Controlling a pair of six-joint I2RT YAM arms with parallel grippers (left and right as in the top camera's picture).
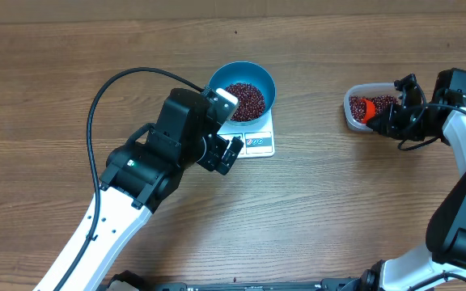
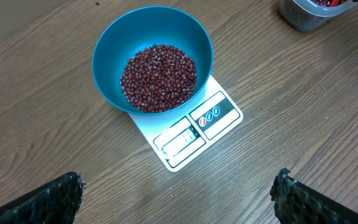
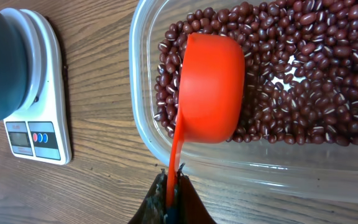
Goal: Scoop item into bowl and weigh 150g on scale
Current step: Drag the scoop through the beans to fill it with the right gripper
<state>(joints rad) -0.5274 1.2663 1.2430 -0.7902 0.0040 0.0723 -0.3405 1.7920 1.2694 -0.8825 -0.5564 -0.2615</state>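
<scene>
The blue bowl (image 1: 245, 90) (image 2: 153, 37) stands on the white scale (image 1: 259, 144) (image 2: 199, 127) and holds a heap of red-brown beans (image 1: 245, 99) (image 2: 159, 78). My left gripper (image 1: 231, 128) (image 2: 179, 186) hovers just in front of the scale, open wide, with nothing between its fingers. My right gripper (image 1: 379, 120) (image 3: 173, 180) is shut on the thin handle of an orange scoop (image 1: 367, 107) (image 3: 210, 87). The scoop's cup lies tipped on its side over more beans (image 3: 303, 74) in a clear container (image 1: 353, 109) (image 3: 140, 93).
The clear container sits at the right of the wooden table (image 1: 314, 210), well apart from the scale. The left arm's black cable (image 1: 95, 105) arcs over the table on the left. The scale (image 3: 39, 134) shows at the left edge of the right wrist view.
</scene>
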